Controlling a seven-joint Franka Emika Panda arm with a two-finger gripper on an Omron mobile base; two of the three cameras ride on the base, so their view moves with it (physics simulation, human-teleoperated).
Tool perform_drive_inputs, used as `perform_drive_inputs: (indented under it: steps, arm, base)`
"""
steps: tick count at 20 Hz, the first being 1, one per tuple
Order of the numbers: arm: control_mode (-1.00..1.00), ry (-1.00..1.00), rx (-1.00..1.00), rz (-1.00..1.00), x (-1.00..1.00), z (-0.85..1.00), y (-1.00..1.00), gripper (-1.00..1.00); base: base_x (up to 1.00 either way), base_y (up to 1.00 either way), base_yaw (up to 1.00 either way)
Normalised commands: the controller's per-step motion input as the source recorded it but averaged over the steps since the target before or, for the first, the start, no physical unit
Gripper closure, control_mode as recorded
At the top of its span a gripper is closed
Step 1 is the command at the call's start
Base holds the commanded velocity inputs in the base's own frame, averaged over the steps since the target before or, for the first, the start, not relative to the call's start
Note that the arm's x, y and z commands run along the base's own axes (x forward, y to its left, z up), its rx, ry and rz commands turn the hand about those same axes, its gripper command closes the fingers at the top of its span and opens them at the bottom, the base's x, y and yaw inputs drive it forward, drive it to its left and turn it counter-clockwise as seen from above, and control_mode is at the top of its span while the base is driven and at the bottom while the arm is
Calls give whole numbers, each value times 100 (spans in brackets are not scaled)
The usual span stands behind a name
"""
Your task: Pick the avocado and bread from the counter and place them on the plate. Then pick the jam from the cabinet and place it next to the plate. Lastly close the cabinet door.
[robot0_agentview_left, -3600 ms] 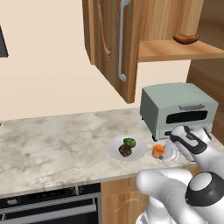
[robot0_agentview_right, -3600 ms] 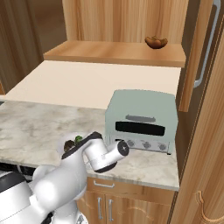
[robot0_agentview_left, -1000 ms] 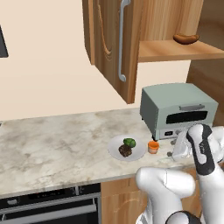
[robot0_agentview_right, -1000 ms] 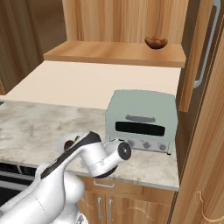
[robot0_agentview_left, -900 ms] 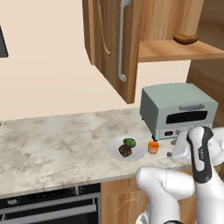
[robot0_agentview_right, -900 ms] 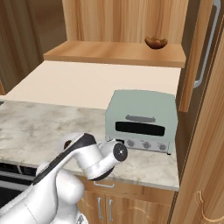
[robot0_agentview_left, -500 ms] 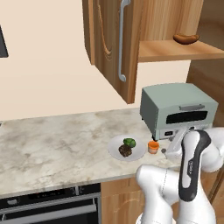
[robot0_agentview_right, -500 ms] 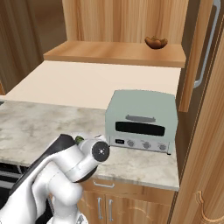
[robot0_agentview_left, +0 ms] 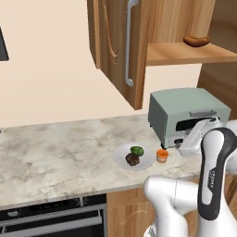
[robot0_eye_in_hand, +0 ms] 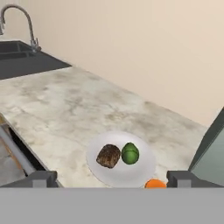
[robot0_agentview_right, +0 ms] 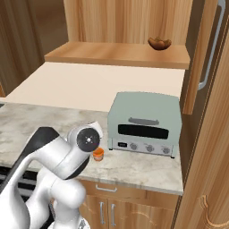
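We see our gripper (robot0_eye_in_hand: 108, 180) spread wide and holding nothing. Just beyond its tips, the plate (robot0_eye_in_hand: 139, 173) near the counter's (robot0_eye_in_hand: 65, 103) front edge carries the bread (robot0_eye_in_hand: 108, 155) and avocado (robot0_eye_in_hand: 130, 153), touching. The jam (robot0_eye_in_hand: 155, 183) stands on the counter beside the plate's rim, nearer one fingertip. No writing is readable.
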Motion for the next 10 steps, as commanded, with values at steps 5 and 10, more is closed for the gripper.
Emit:
perform_drive_inputs:
  steps: [5, 10]
  arm:
    - [-100, -1, -13, -14, -47, 49, 21, -100]
    - [-100, 0, -23, -15, -49, 26, 25, -100]
  base:
    - [0, 0, 0]
    - [0, 0, 0]
